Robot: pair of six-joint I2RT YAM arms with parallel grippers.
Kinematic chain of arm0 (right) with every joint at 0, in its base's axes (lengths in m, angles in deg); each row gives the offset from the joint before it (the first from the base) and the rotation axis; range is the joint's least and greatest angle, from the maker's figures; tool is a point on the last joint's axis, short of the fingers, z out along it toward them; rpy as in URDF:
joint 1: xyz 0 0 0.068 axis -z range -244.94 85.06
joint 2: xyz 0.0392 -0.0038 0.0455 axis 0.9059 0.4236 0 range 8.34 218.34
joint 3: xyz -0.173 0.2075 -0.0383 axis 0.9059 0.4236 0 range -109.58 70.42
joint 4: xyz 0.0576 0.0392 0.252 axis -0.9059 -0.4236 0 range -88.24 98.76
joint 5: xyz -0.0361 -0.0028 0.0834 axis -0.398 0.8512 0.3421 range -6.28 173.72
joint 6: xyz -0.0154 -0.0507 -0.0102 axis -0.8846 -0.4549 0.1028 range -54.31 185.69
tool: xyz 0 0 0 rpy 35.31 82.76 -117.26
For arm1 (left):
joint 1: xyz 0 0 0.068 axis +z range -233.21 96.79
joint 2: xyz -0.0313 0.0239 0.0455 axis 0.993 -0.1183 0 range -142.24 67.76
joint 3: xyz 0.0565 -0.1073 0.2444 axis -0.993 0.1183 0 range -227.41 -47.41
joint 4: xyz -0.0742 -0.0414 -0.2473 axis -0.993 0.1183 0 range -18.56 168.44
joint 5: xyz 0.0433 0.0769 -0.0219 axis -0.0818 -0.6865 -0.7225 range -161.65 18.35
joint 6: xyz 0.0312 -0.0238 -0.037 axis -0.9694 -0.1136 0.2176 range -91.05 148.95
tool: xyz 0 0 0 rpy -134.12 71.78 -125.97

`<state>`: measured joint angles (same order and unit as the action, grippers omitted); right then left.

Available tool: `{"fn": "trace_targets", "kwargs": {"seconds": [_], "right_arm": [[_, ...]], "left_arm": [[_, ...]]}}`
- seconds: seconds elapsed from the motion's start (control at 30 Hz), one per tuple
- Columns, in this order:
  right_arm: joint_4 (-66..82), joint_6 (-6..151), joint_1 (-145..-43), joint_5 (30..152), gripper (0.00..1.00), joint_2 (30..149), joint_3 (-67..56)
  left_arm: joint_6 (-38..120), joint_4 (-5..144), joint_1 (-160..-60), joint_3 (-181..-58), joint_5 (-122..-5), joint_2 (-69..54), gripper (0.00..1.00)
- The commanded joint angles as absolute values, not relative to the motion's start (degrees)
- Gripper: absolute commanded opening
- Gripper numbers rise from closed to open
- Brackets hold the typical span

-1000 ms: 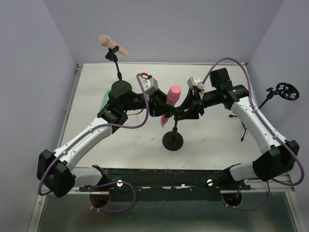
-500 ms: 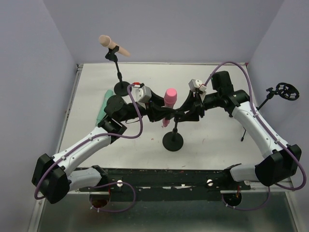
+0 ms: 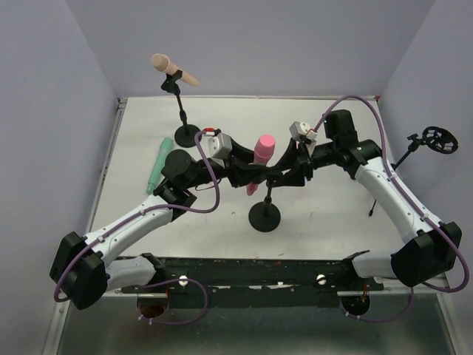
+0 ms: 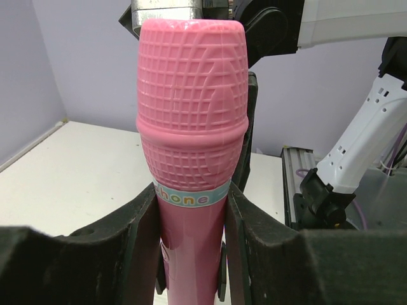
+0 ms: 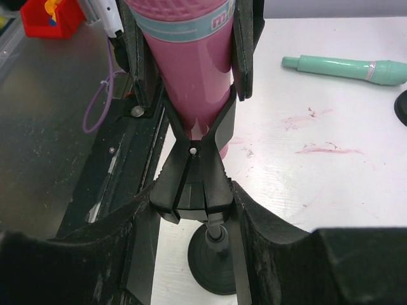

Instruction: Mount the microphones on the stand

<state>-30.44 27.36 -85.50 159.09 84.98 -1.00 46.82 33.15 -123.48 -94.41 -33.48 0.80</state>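
Note:
The pink microphone (image 3: 263,151) stands tilted over the middle stand (image 3: 264,215). My left gripper (image 3: 248,174) is shut on its handle; in the left wrist view the fingers (image 4: 143,235) press both sides of the pink microphone (image 4: 191,121). My right gripper (image 3: 281,176) is half open at the stand's black clip (image 5: 193,181), around its handles. The pink handle (image 5: 194,82) sits between the clip's prongs. The peach microphone (image 3: 171,69) rests in the back stand (image 3: 186,134). The mint green microphone (image 3: 157,164) lies on the table, and also shows in the right wrist view (image 5: 346,68).
A third black stand (image 3: 432,140) with a round holder stands on the table's right side. The middle stand's round base (image 5: 215,262) sits under my right gripper. Pink smears mark the white table (image 5: 318,149). A black rail runs along the near edge (image 3: 251,270).
My left arm has turned with the pink microphone, uncovering the whole mint green microphone. The pink microphone's head now leans a little to the right. The right gripper has stayed on the clip.

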Motion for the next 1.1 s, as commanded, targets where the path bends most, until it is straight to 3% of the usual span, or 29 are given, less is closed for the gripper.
{"fn": "trace_targets", "kwargs": {"seconds": [0.0, 0.2, 0.37, 0.53, 0.63, 0.73, 0.87, 0.93, 1.07], "right_arm": [[-30.9, 29.4, -85.8, 160.4, 0.61, 83.4, -0.4], [-33.7, 26.8, -85.5, 157.4, 0.86, 82.5, -2.1], [-36.3, 24.4, -84.9, 157.4, 0.88, 82.3, -3.5], [-36.6, 24.5, -84.9, 158.2, 0.84, 83.1, -4.0], [-37.6, 23.9, -84.9, 159.0, 0.69, 83.8, -5.2], [-38.1, 23.8, -84.9, 159.3, 0.41, 84.1, -5.7], [-37.7, 23.7, -84.9, 159.9, 0.14, 83.9, -4.7], [-36.6, 24.5, -84.9, 160.0, 0.09, 83.6, -4.0], [-33.2, 28.0, -84.8, 160.7, 0.09, 82.4, -1.5]], "left_arm": [[48.0, 30.4, -124.2, -92.2, -34.5, 2.1, 0.00], [47.5, 31.0, -124.2, -92.2, -33.6, 2.1, 0.00], [47.5, 30.7, -124.2, -92.1, -33.5, 2.2, 0.00], [47.4, 30.7, -124.2, -92.3, -33.5, 2.3, 0.00], [47.5, 30.7, -124.3, -92.4, -33.5, 2.3, 0.00], [47.5, 30.7, -124.2, -92.5, -33.5, 2.2, 0.00], [47.8, 29.5, -124.3, -91.8, -34.8, 2.5, 0.00], [48.1, 27.6, -124.4, -90.7, -35.5, 2.8, 0.00], [49.0, 23.2, -125.2, -87.9, -38.2, 3.4, 0.00]]}}
